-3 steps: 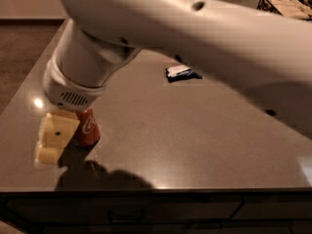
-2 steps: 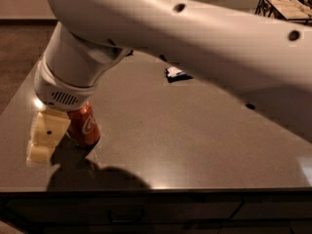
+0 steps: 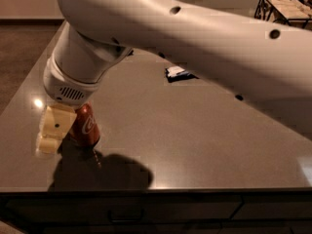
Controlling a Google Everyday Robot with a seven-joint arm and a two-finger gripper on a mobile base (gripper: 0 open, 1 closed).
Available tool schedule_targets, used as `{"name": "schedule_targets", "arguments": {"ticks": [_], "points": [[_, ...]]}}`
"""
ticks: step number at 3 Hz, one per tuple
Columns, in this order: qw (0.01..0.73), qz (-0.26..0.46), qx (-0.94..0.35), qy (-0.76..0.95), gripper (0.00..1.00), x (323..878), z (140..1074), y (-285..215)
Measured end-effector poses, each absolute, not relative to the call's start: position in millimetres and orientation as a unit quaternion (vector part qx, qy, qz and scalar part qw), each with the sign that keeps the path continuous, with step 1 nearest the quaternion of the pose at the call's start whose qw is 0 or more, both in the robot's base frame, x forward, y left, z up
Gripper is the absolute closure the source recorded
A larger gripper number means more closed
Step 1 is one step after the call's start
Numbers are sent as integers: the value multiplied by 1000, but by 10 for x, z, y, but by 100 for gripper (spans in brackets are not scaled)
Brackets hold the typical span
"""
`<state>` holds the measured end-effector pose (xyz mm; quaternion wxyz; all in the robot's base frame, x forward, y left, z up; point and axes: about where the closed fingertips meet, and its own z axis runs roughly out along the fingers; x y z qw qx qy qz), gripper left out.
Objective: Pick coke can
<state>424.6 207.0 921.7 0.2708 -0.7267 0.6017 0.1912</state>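
The coke can point(image 3: 87, 126) is red-orange with a white script logo and stands near the front left of the dark table point(image 3: 195, 130), leaning a little. Its top is hidden under my wrist. My gripper point(image 3: 59, 136) is cream-coloured and hangs from the big white arm point(image 3: 195, 38), right beside the can on its left and touching or nearly touching it. The part of the gripper behind the can is hidden.
A flat dark snack packet point(image 3: 176, 73) with a white label lies at the table's middle back. A dark wire-frame stand point(image 3: 285, 9) with a light top is at the far right. The table's front edge point(image 3: 156, 191) runs just below the can.
The arm and gripper have shifted slightly left, then back right a little. The can stays in nearly the same spot.
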Motion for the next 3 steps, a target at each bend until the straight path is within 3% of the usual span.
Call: {"name": "schedule_targets", "arguments": {"ticks": [2, 3], "points": [[266, 199, -728, 599, 0, 4414, 9047, 1988], [266, 202, -729, 597, 13, 4487, 9016, 1930]]}}
